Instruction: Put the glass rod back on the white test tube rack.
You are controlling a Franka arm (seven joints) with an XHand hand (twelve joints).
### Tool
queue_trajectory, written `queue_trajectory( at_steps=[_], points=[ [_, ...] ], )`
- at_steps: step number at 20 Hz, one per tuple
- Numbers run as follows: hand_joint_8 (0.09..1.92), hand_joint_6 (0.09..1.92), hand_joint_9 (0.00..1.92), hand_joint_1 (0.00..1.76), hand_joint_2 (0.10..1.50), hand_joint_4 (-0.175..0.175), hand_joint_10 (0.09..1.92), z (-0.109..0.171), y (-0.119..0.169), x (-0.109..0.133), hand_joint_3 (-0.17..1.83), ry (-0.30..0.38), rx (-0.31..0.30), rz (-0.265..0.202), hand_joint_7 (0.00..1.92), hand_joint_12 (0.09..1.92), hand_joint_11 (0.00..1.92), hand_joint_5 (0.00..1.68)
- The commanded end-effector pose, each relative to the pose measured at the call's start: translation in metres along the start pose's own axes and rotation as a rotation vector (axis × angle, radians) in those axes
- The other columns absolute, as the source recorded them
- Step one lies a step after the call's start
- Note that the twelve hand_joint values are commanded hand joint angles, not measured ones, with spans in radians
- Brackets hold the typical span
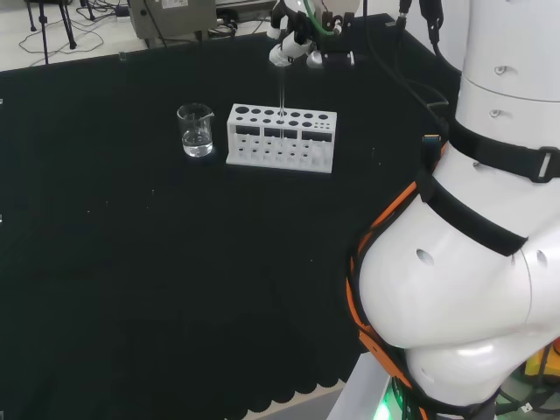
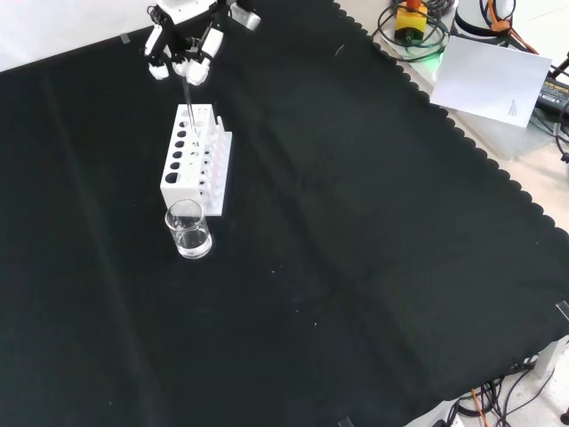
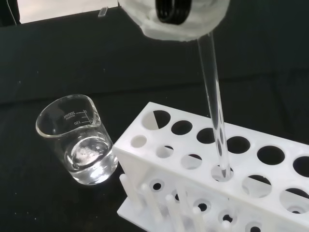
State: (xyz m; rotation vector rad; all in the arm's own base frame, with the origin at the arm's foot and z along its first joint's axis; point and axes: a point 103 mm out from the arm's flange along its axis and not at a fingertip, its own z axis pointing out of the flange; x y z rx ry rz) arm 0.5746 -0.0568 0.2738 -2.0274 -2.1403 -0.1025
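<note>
A clear glass rod (image 3: 215,101) stands almost upright, its lower tip inside one of the top holes of the white test tube rack (image 3: 145,162). The hand (image 1: 293,44) is above the rack, fingers curled round the rod's upper end. In the front view the hand (image 2: 182,44) comes in at the top left, and the thin rod (image 2: 188,98) runs down into the far end of the rack (image 2: 191,169). In the head view the rod (image 1: 282,92) enters the rack (image 1: 280,140) near its middle. A blurred white part of the hand (image 3: 178,21) covers the rod's top.
A small glass beaker (image 1: 196,131) with a little clear liquid stands just left of the rack in the head view, and in front of the rack in the front view (image 2: 188,229). The arm's white links (image 1: 490,219) fill the head view's right. A white sheet (image 2: 493,80) lies beyond the cloth's scalloped edge.
</note>
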Motion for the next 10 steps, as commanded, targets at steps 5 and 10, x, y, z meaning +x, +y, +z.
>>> queue_trajectory(
  at_steps=[5,10],
  points=[
    [0.09,0.84,1.9,1.34,0.88,-0.175,0.76,-0.006,-0.002,0.006,-0.17,0.016,-0.025,-0.014,1.48,0.96,1.69,0.67],
    [0.09,0.84,1.9,1.34,0.89,-0.175,0.77,-0.005,0.003,0.015,-0.17,-0.006,-0.018,-0.021,1.48,0.96,1.68,0.67]
  ],
)
